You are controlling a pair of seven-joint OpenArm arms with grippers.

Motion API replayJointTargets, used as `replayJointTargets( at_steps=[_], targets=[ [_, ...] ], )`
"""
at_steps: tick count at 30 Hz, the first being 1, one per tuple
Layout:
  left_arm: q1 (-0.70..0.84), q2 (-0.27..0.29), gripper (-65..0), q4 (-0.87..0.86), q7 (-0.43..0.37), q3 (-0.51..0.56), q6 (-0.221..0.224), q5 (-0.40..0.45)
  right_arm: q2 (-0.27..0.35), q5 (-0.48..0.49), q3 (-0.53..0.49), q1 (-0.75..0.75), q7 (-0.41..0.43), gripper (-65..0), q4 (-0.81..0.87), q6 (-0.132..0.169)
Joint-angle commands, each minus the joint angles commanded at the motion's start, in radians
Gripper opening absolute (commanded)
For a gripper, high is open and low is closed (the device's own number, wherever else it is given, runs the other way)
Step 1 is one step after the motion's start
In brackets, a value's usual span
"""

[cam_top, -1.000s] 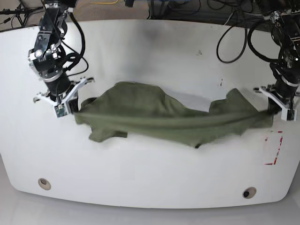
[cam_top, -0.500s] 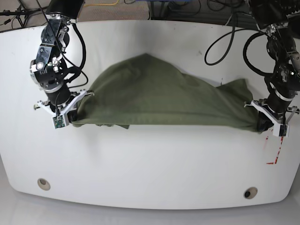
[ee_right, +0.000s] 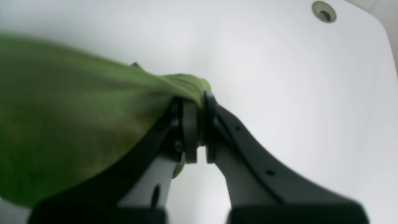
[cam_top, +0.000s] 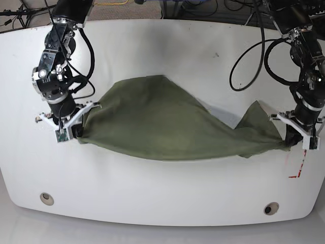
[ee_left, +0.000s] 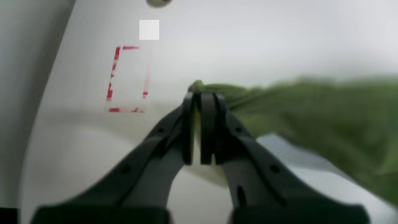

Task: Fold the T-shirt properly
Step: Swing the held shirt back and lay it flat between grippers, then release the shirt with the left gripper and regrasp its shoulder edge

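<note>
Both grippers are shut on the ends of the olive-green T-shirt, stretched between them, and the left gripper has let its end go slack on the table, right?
Not quite. The left gripper has not let go: the left wrist view shows its jaws shut on the bunched end of the olive-green T-shirt. The right gripper is shut on the other end, and the shirt stretches between them over the white table.

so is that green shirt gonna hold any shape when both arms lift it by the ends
Probably not: the T-shirt sags between the left gripper and right gripper, so it looks floppy. It bunches thin inside the shut jaws, suggesting light, soft cloth.
</note>
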Motion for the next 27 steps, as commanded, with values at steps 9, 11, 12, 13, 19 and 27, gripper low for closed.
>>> replayJointTargets(
  at_steps=[9, 11, 12, 13, 19, 27],
  targets=[
    [-0.023, 0.021, -62.8, -0.017, -0.002, 0.051, 0.000, -0.003, -0.008, -0.008, -0.048, 0.054, 0.002, -62.1, -0.035, -0.003],
    [0.038, 0.041, -62.8, 0.023, -0.006, 0.032, 0.000, 0.005, -0.006, -0.008, -0.035, -0.021, 0.018, -62.1, -0.003, 0.000],
    [0.048, 0.051, -62.9, 0.020, -0.006, 0.028, 0.000, -0.002, -0.006, -0.005, -0.031, -0.028, 0.037, -62.1, -0.008, 0.000],
    [0.040, 0.064, -62.9, 0.018, -0.006, 0.026, 0.000, -0.006, -0.006, -0.003, -0.029, -0.021, 0.054, -62.1, -0.011, 0.000],
    [-0.043, 0.083, -62.8, -0.003, -0.008, 0.043, 0.000, 0.046, -0.009, -0.008, -0.032, 0.031, 0.074, -62.1, -0.057, -0.008],
    [0.048, 0.095, -62.9, 0.009, -0.161, 0.048, 0.000, 0.064, -0.005, -0.009, -0.025, -0.048, 0.173, -62.3, -0.038, -0.005]
  ],
)
